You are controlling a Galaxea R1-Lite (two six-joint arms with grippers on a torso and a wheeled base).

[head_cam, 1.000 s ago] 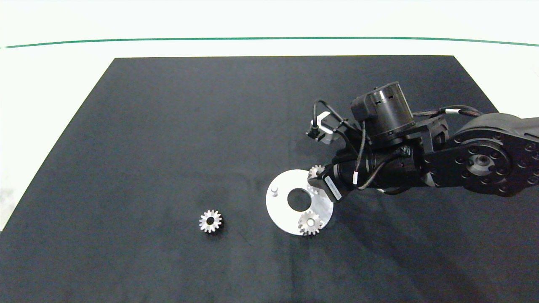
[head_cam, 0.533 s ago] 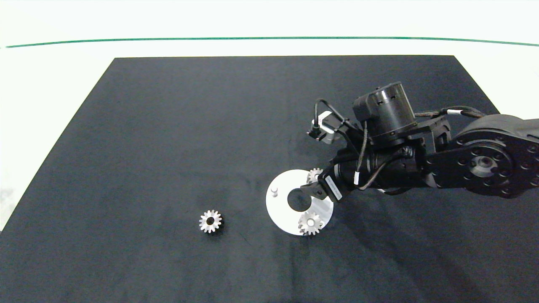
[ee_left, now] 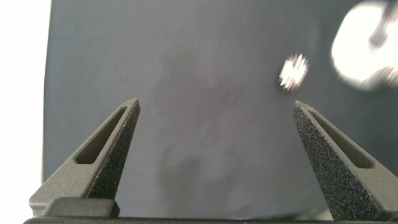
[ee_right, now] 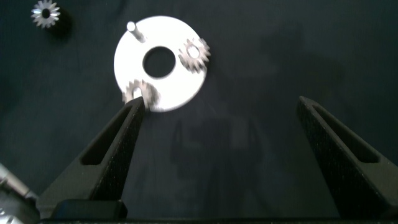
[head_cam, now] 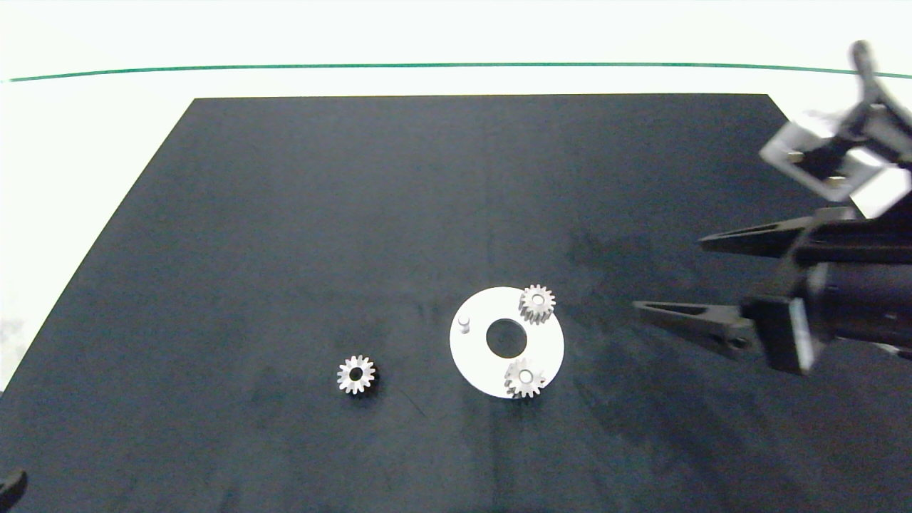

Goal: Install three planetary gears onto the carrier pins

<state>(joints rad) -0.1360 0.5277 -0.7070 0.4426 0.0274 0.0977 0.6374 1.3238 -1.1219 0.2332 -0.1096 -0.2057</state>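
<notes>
The white carrier disc (head_cam: 476, 355) lies on the black mat. Two silver planetary gears sit on carrier pins: one at the disc's far right (head_cam: 537, 304), one at its near edge (head_cam: 525, 378). A third pin (head_cam: 464, 324) stands bare on the left side. A loose gear (head_cam: 355, 375) lies flat on the mat left of the disc. My right gripper (head_cam: 670, 275) hangs open and empty, well right of the disc. The right wrist view shows the disc (ee_right: 180, 87), both seated gears (ee_right: 194, 54) (ee_right: 138, 93), the bare pin (ee_right: 132, 27) and the loose gear (ee_right: 45, 12). My left gripper (ee_left: 216, 106) is open and empty, with the loose gear (ee_left: 293, 70) blurred ahead of it.
The black mat (head_cam: 320, 214) covers most of the white table, and a green line (head_cam: 427, 65) runs along the far side. A dark part of the left arm (head_cam: 11, 486) shows at the near left corner.
My right gripper has let go of the gear on the far-right pin, opened wide and drawn back to the right, away from the disc. That gear stays on its pin.
</notes>
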